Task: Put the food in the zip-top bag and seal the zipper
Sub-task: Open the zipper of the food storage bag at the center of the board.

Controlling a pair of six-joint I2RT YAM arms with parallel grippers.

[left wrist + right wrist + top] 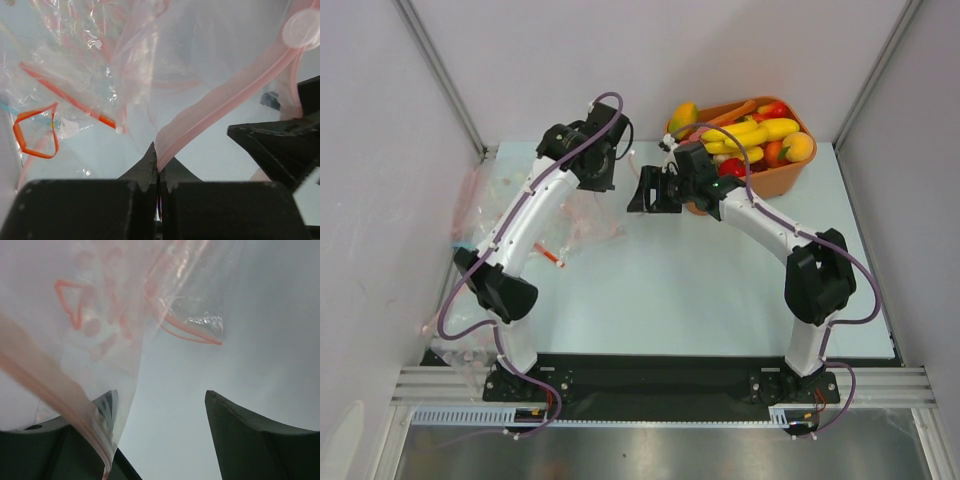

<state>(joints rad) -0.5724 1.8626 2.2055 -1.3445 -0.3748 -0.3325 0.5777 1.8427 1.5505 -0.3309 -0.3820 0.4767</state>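
The zip-top bag (200, 55), clear with faint pink dots, hangs from my left gripper (159, 155), which is shut on its pale pink zipper strip (210, 107). In the top view my left gripper (603, 172) is at the back left of the table and the bag (588, 215) droops below it. My right gripper (645, 190) is open just right of the bag. In the right wrist view the bag's edge strip (50, 390) drapes over the left finger (102, 412), and the right finger (250, 435) is free. The food (750, 135) lies heaped in the orange tub.
The orange tub (775, 180) stands at the back right, right behind my right wrist. Other clear bags (470, 205) lie crumpled along the left wall; one has an orange-red strip (35, 132). A small orange piece (549, 256) lies on the table.
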